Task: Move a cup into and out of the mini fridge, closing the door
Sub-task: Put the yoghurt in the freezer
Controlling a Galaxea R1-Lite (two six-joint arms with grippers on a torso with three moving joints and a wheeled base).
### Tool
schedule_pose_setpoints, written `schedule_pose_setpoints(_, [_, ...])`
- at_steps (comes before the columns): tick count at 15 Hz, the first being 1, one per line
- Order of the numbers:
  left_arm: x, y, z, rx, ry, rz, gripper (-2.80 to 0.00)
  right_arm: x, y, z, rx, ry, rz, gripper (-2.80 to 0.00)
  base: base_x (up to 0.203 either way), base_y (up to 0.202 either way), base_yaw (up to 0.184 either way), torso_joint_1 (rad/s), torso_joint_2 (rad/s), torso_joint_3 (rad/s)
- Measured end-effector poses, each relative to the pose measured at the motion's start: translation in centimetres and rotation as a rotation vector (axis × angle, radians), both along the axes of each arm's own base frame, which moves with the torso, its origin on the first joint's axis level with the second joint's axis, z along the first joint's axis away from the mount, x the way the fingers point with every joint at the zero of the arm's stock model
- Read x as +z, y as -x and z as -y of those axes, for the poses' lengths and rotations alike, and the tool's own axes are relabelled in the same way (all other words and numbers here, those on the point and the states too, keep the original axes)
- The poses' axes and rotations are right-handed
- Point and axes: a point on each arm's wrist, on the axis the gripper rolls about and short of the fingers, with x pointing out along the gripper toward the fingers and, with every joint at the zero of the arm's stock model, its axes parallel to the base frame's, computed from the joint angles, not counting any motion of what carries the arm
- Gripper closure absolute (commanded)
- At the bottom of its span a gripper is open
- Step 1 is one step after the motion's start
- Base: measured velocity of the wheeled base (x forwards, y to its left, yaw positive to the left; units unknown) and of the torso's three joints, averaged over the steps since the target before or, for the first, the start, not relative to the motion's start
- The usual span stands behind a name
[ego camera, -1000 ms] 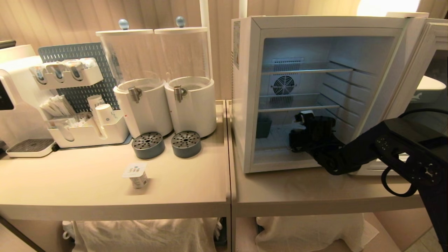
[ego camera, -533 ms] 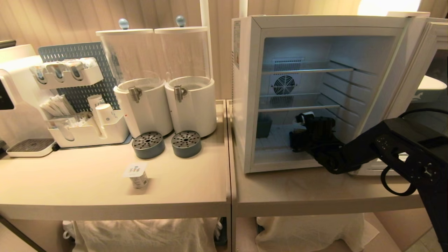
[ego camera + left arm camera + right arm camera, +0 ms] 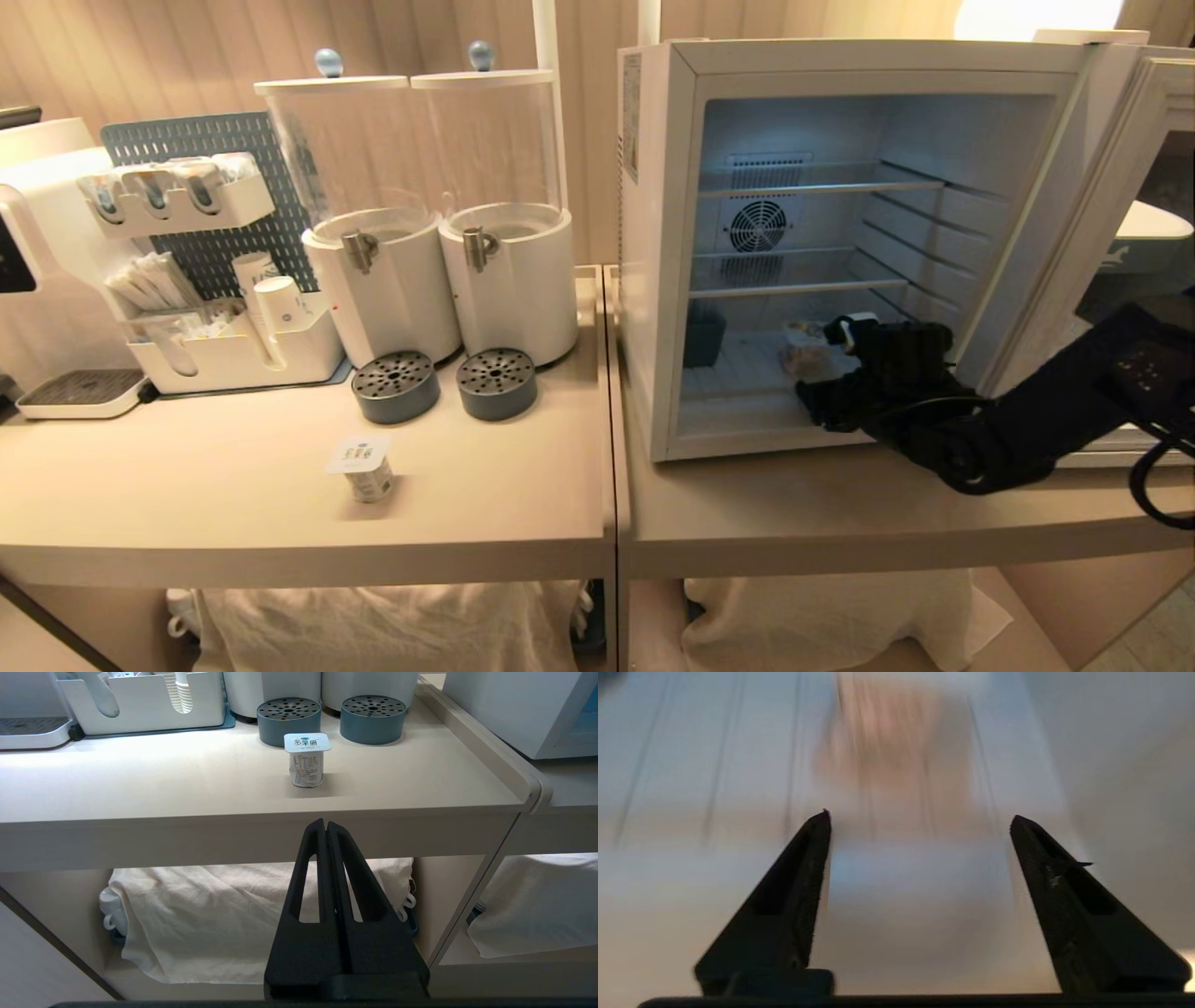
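The mini fridge (image 3: 840, 252) stands on the right-hand table (image 3: 840, 513) with the door (image 3: 1111, 187) swung wide open to its right, exposing the lit interior and clear shelves. Two clear dispensers (image 3: 439, 205) stand on the left-hand table (image 3: 233, 495), with a sealed yoghurt pot (image 3: 366, 467) alone near that table's front edge. The right arm reaches in from the right, placing the right gripper (image 3: 822, 373) at the fridge's lower opening. In the right wrist view its fingers (image 3: 794, 896) stand wide apart with nothing between them. A cup (image 3: 803, 347) rests on the fridge floor just beyond the fingertips, apart from them; it appears blurred in the right wrist view. The left gripper (image 3: 325, 828) is parked below the front edge of the left-hand table, fingers pressed together, holding nothing
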Motion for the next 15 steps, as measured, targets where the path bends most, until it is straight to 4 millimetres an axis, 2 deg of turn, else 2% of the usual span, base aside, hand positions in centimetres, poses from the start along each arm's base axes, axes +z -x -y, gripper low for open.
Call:
schedule_pose_setpoints(4, [0.0,0.0,0.0,0.000,0.001,0.000,0.00,4.4,6.3,1.0,0.055,-0.036,0.043,-2.80,0.000,0.000,0.000,0.000,0.00,0.000])
schedule_pose_setpoints(5, [0.0,0.0,0.0,0.000,0.001,0.000,0.00,5.5,8.2,1.3,0.068,-0.045,0.057,-0.02,0.000,0.000,0.000,0.000,0.00,0.000])
schedule_pose_setpoints(9, [0.0,0.0,0.0,0.000,0.001,0.000,0.00,10.7,17.6,2.7,0.145,-0.091,0.157,0.00,0.000,0.000,0.000,0.000,0.00,0.000])
schedule_pose_setpoints(12, [0.0,0.0,0.0,0.000,0.001,0.000,0.00,14.3,26.1,4.2,0.156,-0.111,0.257,0.00,0.000,0.000,0.000,0.000,0.00,0.000])
schedule_pose_setpoints(15, [0.0,0.0,0.0,0.000,0.001,0.000,0.00,17.1,34.7,6.1,0.079,-0.152,0.347,0.00,0.000,0.000,0.000,0.000,0.00,0.000])
